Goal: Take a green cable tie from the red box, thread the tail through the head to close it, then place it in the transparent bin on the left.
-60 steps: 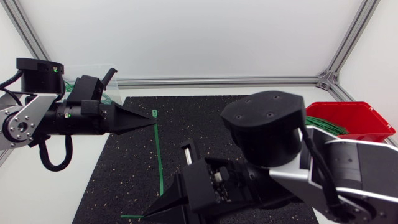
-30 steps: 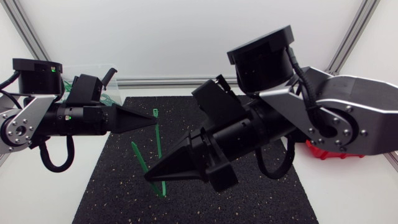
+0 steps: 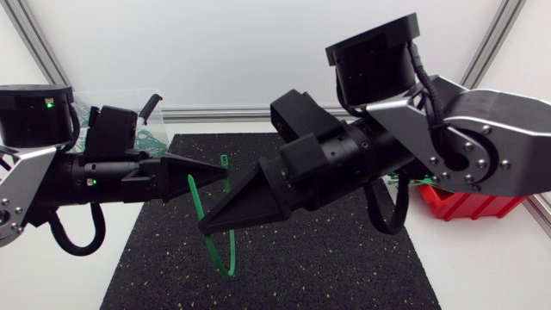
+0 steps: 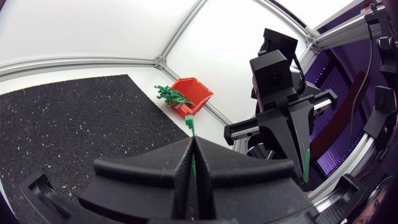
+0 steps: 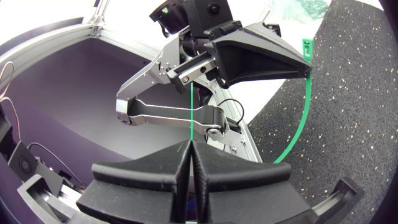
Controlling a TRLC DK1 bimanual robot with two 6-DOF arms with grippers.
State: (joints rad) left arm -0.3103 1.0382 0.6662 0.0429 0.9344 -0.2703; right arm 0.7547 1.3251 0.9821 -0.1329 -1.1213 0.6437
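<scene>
A green cable tie (image 3: 229,226) hangs in a loop over the black mat (image 3: 327,258), held at both ends. My left gripper (image 3: 222,173) is shut on it just below the head (image 3: 224,161), which points up. My right gripper (image 3: 207,226) is shut on the tail, whose free end (image 3: 195,194) sticks up past the tips towards the left gripper. In the left wrist view the head (image 4: 188,121) rises from the shut fingertips. In the right wrist view the thin tail (image 5: 189,118) runs ahead of my right gripper (image 5: 189,144), and the strap (image 5: 300,118) curves up to the left gripper (image 5: 261,59).
The red box (image 3: 469,204) with more green ties stands at the right, largely behind my right arm; the left wrist view shows the red box (image 4: 198,93) at the mat's far corner. The transparent bin (image 3: 138,112) with ties in it stands at the back left.
My right arm has swung up, lifting the tail off the mat and bending the tie into a loop. The left gripper has shifted slightly with the head.
</scene>
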